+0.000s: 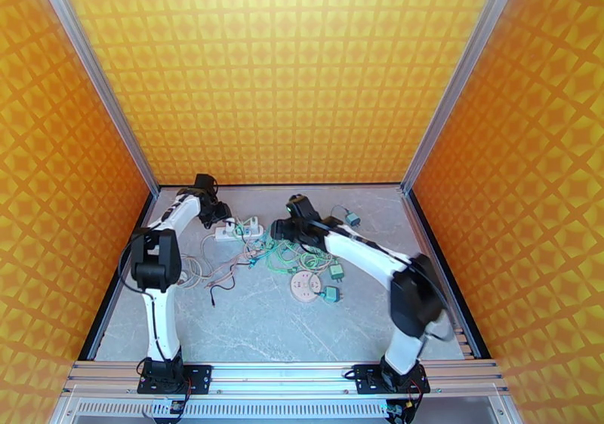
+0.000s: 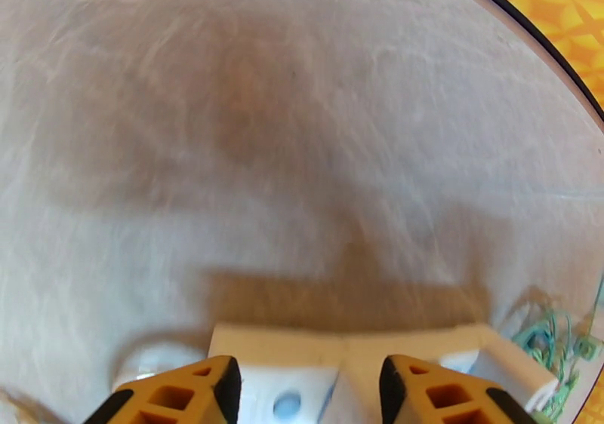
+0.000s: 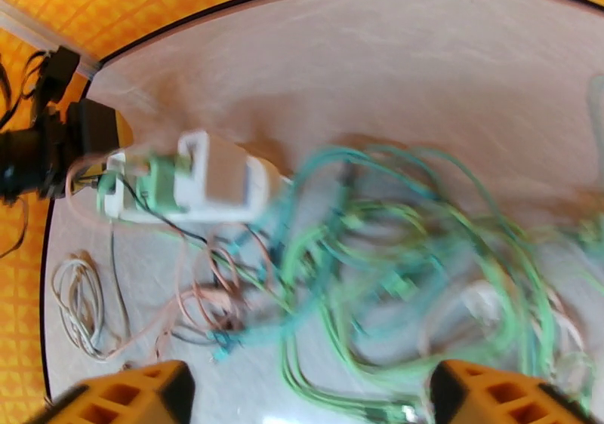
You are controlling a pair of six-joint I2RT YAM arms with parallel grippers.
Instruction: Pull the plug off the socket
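Observation:
A white power strip (image 1: 238, 231) lies at the back left of the table, with a green plug (image 1: 247, 227) seated in it. My left gripper (image 1: 217, 216) sits at the strip's left end. In the left wrist view its orange fingers (image 2: 181, 395) are apart with the white power strip (image 2: 302, 384) beyond them, so the left gripper (image 2: 309, 401) is open and holds nothing. My right gripper (image 1: 278, 229) hovers just right of the strip, above green cables. In the blurred right wrist view the right gripper (image 3: 313, 407) is open and holds nothing, with the green plug (image 3: 161, 180) on the power strip (image 3: 223, 184) ahead of it.
A tangle of green cables (image 1: 291, 256) spreads right of the strip. Nearby lie a round white socket disc (image 1: 306, 286), small green adapters (image 1: 331, 293) and a pale cable coil (image 1: 192, 271). Orange walls close in the table on three sides.

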